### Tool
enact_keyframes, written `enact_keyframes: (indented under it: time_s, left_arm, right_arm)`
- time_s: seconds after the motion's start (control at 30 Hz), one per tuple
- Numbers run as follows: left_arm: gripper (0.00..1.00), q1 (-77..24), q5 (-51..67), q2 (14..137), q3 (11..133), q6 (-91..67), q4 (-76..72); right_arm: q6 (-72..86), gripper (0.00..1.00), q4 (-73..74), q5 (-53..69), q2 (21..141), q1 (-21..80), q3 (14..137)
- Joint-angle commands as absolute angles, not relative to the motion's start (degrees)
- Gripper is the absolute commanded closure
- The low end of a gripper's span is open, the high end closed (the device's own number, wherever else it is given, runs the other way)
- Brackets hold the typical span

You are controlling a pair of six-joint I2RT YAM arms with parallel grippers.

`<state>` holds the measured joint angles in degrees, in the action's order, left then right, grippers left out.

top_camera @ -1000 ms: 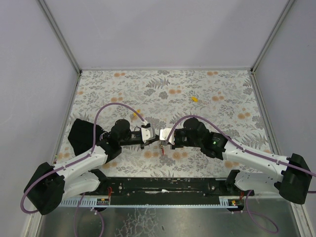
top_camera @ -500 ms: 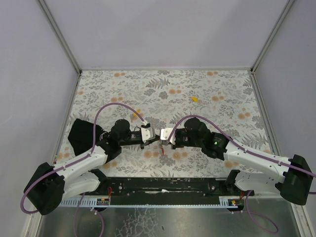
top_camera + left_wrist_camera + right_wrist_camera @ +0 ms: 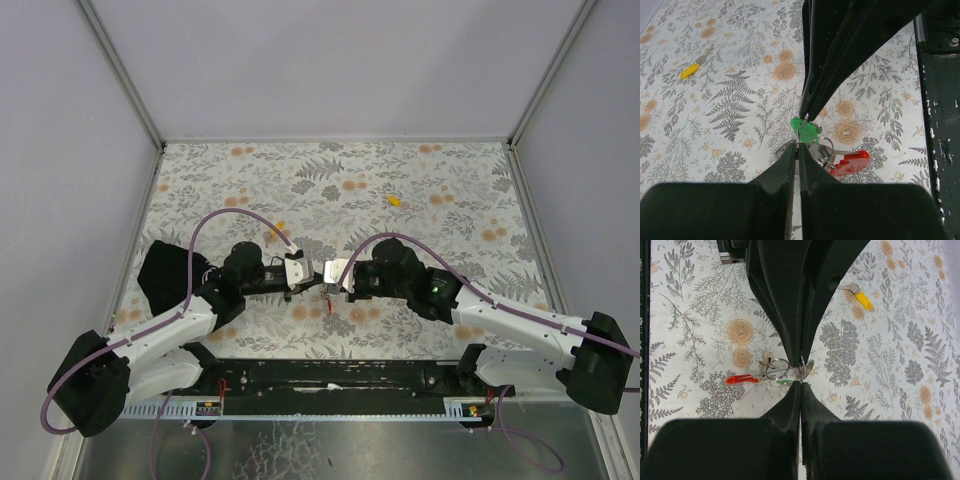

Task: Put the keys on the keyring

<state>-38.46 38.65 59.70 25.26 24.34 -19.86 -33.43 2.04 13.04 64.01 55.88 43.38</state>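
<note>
My left gripper (image 3: 306, 285) and right gripper (image 3: 325, 283) meet tip to tip well above the mat near its front. The keyring (image 3: 852, 162) is a red fob with metal rings (image 3: 823, 148); it hangs between the tips and also shows in the right wrist view (image 3: 740, 379). The left gripper (image 3: 797, 146) is shut on a thin metal ring of it. The right gripper (image 3: 801, 382) is shut on the green key (image 3: 808, 131), by the small ring at its head. One yellow key (image 3: 395, 200) lies far back on the mat. Another yellow key (image 3: 863, 300) lies to the left.
A black cloth-like object (image 3: 165, 275) lies on the mat beside the left arm. A black rail (image 3: 330, 375) runs along the near edge. Grey walls with metal posts (image 3: 125, 80) close in the floral mat (image 3: 450, 180) on three sides.
</note>
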Motion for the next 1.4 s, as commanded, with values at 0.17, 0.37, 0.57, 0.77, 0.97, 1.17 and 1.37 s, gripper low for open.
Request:
enact_keyframes:
  time_s: [0.17, 0.37, 0.57, 0.77, 0.97, 1.17, 1.37]
  left_arm:
    - [1.00, -38.0, 40.8, 58.5, 24.5, 25.3, -25.3]
    - [1.00, -38.1, 40.4, 58.4, 24.5, 25.4, -25.3]
    - [1.00, -38.1, 39.3, 58.7, 24.5, 25.3, -25.4]
    - [1.00, -38.1, 39.3, 58.5, 24.4, 25.3, -25.5]
    - [1.00, -38.1, 39.8, 58.2, 24.1, 25.4, -25.8]
    - [1.00, -38.1, 39.8, 57.8, 23.7, 25.3, -26.4]
    - [1.00, -38.1, 39.9, 57.7, 23.6, 25.2, -26.5]
  right_arm:
    - [-32.5, 1.00, 0.2, 13.4, 64.7, 56.3, 45.0]
    - [-32.3, 1.00, -0.2, 13.0, 63.6, 56.3, 44.5]
    - [-32.1, 1.00, 0.4, 12.6, 61.8, 56.3, 44.0]
    - [-31.9, 1.00, 0.4, 12.5, 62.0, 56.3, 44.0]
    - [-31.9, 1.00, 0.2, 12.7, 62.9, 56.3, 44.2]
    - [-31.7, 1.00, 0.4, 13.2, 63.4, 56.3, 44.4]
    - [-31.5, 1.00, 0.3, 13.6, 63.6, 56.3, 44.5]
